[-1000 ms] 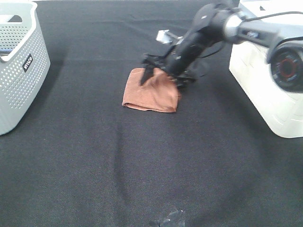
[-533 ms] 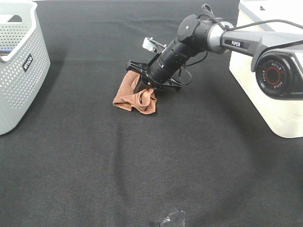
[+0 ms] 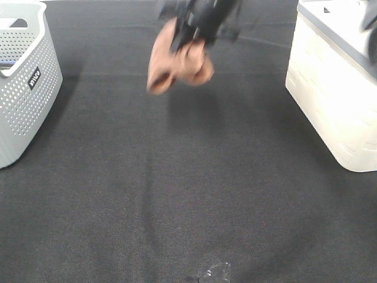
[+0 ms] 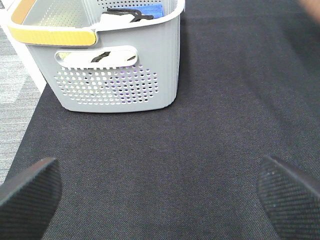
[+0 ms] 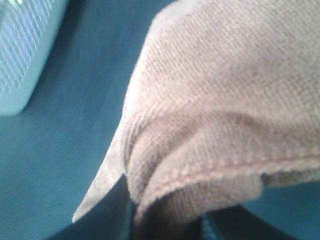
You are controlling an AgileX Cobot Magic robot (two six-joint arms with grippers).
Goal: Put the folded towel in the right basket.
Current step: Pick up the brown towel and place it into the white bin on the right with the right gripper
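The folded brown towel (image 3: 178, 59) hangs bunched in the air at the top middle of the exterior high view, blurred by motion. My right gripper (image 3: 197, 26) is shut on the towel's upper part and holds it well above the black cloth. In the right wrist view the towel (image 5: 225, 110) fills most of the picture and hides most of the fingers. The right basket (image 3: 336, 82), cream coloured, stands at the right edge. My left gripper (image 4: 160, 195) is open and empty, its fingertips (image 4: 30, 195) wide apart above the black cloth.
A grey perforated basket (image 3: 23, 82) stands at the left edge; in the left wrist view it (image 4: 110, 75) has a yellow handle and holds dark and blue items. A small shiny scrap (image 3: 213, 272) lies near the front edge of the black tabletop (image 3: 194, 194).
My right gripper has closed on the towel, pulled it off the table and lifted it up and back. The towel has gone from lying flat to hanging bunched.
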